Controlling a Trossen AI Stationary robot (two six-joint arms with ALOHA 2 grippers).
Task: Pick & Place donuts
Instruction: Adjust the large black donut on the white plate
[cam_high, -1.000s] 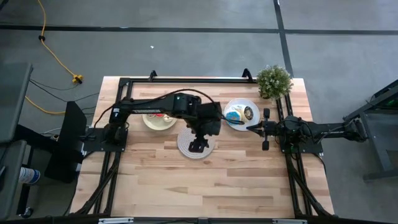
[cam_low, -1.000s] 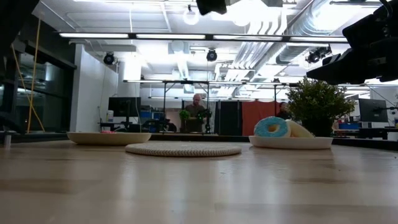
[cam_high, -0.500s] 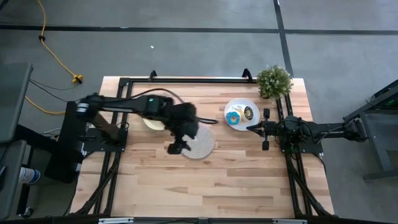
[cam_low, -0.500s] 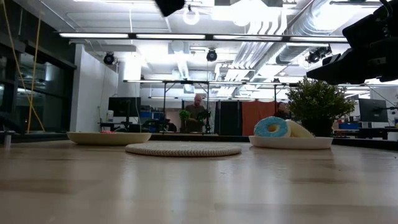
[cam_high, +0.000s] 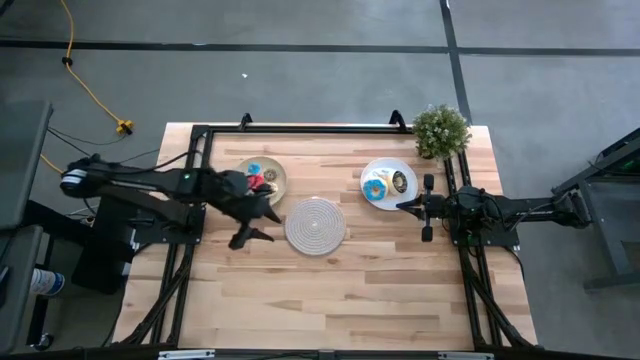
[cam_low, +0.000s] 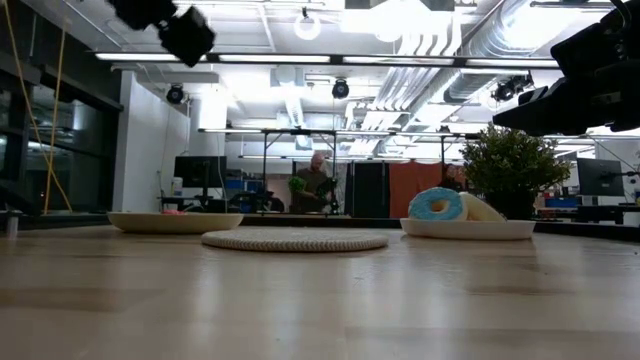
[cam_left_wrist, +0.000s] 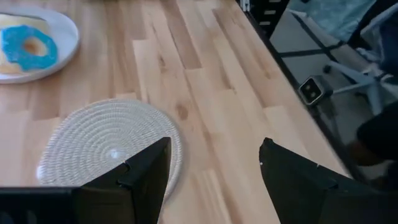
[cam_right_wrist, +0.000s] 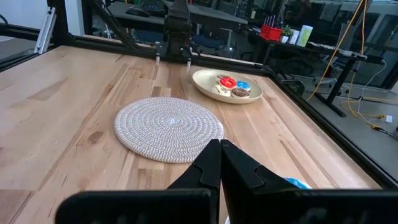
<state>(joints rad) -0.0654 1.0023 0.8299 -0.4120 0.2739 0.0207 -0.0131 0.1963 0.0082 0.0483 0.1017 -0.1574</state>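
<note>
— High view first: where are you, and are you carrying anything?

— My left end effector (cam_high: 245, 238) hangs over bare worktop (cam_high: 330, 290), fingers apart with nothing between them. The mat (cam_high: 316, 225) lies just beside it, toward my right arm, with nothing on it. The tan plate (cam_high: 270, 190) with its small donuts (cam_high: 258, 178) sits near it, toward the far edge.

— And the other side?

— My right end effector (cam_high: 403, 206) waits at the rim of the white plate (cam_high: 384, 168), fingers pressed together, holding nothing. A blue donut (cam_high: 376, 185) and another lie on that plate, well apart from my left end effector.

— So which step is this?

— I judge it as between picks: empty-handed, with donuts on both plates.

— Next move?

— Probably drawing my left arm further back toward its base, keeping the open fingers short of the donuts. They lie crowded, so I should stay clear to avoid nudging them.
</note>
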